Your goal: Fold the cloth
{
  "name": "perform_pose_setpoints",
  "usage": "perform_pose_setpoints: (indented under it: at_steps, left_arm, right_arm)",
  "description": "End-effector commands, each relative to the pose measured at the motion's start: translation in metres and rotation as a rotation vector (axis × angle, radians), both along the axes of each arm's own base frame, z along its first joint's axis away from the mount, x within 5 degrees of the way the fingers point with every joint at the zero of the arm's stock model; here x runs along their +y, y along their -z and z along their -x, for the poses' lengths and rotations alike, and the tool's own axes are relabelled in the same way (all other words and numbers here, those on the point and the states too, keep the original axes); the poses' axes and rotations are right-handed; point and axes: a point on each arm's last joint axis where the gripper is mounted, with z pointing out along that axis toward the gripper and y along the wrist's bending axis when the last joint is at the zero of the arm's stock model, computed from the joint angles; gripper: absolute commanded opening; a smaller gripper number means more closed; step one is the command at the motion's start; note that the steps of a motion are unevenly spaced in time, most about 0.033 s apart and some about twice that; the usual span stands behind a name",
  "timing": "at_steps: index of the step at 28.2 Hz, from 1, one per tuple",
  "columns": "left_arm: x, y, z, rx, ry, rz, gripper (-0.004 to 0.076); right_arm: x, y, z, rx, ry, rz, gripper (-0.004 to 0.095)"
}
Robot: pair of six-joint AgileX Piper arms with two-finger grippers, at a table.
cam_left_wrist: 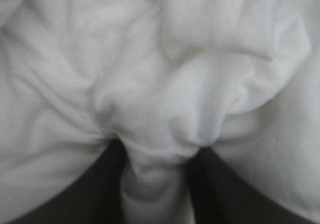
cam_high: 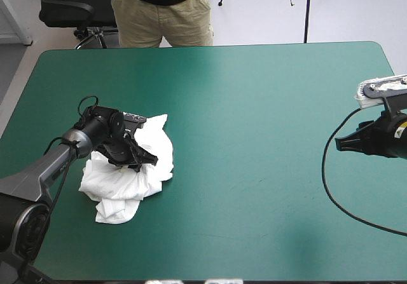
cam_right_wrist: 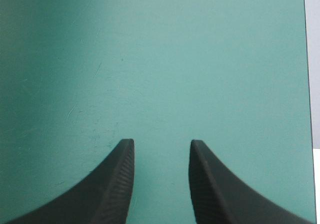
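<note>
1. Left gripper point(cam_high: 141, 161): lowered onto the heap from the table's left side. In its wrist view the left gripper point(cam_left_wrist: 159, 151) has its black fingers point(cam_left_wrist: 102, 184) spread, sunk into cloth, with a soft ridge of fabric bulging between them; not judged a firm pinch yet.
2. T-shirt point(cam_high: 121, 185): white, a crumpled heap on the left half of the table, directly under and ahead of the left jaws. Its long axis runs from the near edge toward the far edge, leaning right. No sleeve or hem can be made out; in the wrist view the T-shirt point(cam_left_wrist: 200, 78) is only creased folds.
3. Teal-green cover point(cam_high: 254, 131): bare between heap and right arm.
4. Right gripper point(cam_high: 339, 143): at the table's right edge, well apart from the cloth, pointing toward it. Right gripper point(cam_right_wrist: 161, 146) has its jaws parted over bare cover, holding nothing.
5. Judgement: the left arm is far nearer; the next grasp is its to make.
</note>
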Motion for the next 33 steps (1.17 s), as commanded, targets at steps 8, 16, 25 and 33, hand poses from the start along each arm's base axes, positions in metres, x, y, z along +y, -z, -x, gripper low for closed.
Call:
perform_pose_setpoints:
  at_steps: [8, 16, 25, 33]
  left_arm:
    - [-0.053, -0.015, 0.014, -0.051, 0.183, 0.168, -0.0017]
    - [-0.121, -0.018, 0.046, -0.120, 0.379, 0.235, -0.0017]
    - [-0.178, -0.032, 0.081, -0.171, 0.603, 0.275, -0.0017]
    - [-0.184, -0.037, 0.079, -0.154, 0.628, 0.264, 0.0158]
  right_arm:
    - [-0.005, -0.008, 0.004, -0.038, 0.034, 0.014, 0.0347]
    - [-0.005, -0.008, 0.004, -0.039, 0.043, 0.002, 0.0314]
    - [-0.004, -0.008, 0.004, -0.039, 0.047, -0.005, 0.0295]
    - [-0.004, -0.008, 0.004, -0.039, 0.047, -0.005, 0.0293]
